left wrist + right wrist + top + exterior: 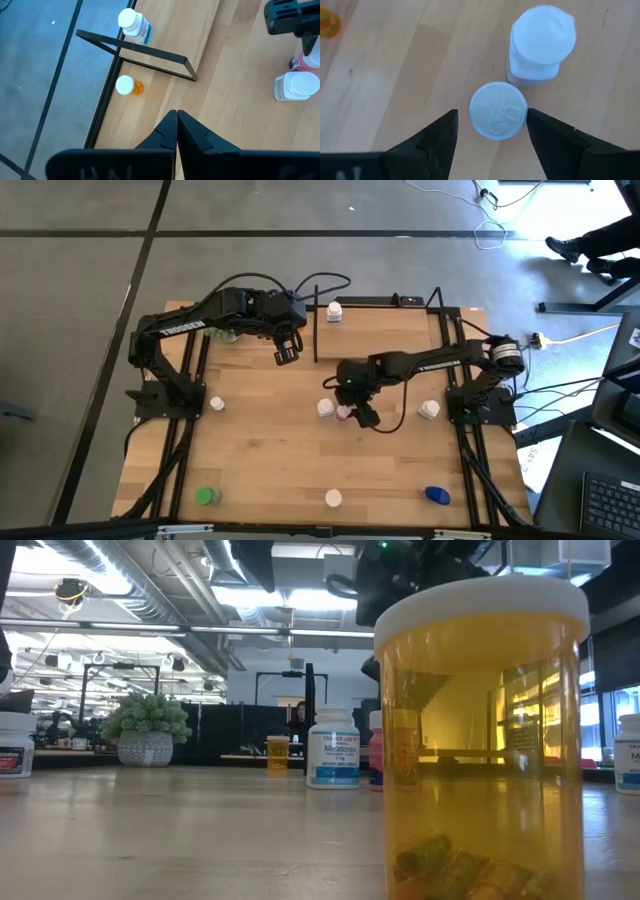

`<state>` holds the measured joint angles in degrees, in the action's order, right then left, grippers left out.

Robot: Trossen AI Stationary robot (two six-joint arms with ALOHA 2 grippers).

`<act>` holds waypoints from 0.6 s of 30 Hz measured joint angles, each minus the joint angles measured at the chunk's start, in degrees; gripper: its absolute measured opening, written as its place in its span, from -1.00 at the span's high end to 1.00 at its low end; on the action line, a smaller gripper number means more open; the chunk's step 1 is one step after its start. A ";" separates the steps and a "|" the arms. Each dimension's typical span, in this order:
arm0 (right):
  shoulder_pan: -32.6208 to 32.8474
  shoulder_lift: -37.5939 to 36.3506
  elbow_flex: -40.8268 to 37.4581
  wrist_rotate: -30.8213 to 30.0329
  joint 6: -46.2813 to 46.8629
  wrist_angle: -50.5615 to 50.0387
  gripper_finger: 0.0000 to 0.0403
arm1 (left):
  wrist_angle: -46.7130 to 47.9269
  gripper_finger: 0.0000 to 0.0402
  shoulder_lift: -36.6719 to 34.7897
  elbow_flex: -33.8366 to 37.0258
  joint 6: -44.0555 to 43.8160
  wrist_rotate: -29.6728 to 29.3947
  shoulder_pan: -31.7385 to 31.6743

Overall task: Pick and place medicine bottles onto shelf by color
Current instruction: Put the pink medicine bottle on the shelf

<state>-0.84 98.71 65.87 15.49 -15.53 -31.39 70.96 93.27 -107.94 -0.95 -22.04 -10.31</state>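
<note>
One orange bottle (pixel 480 740) up close, two white bottles (pixel 540 42) beside right hand (pixel 491 135)

Nine bottles show in all. Four are white: one (pixel 334 311), a second (pixel 216 404), a third (pixel 326 408) and a fourth (pixel 429 410). Two are orange: both upright (pixel 480 740). There is one pink bottle (pixel 345 413), one green bottle (pixel 207 497) and one blue bottle (pixel 437 496). There is one shelf (pixel 400 330), one plant (pixel 147 720), and two end effectors, left (pixel 287 352) and right (pixel 365 418).
</note>
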 joint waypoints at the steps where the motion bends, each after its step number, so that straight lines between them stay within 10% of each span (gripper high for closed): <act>1: 0.00 0.28 0.00 0.04 0.00 0.20 -0.18 | 0.00 1.00 0.00 0.00 0.00 0.00 0.00; 18: 0.00 1.00 -0.68 -0.91 0.00 2.07 -0.18 | -0.02 1.00 0.02 -0.02 0.00 0.26 0.00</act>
<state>-0.84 99.70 65.19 14.58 -15.53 -29.32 70.94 93.30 -107.96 -0.95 -21.78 -10.31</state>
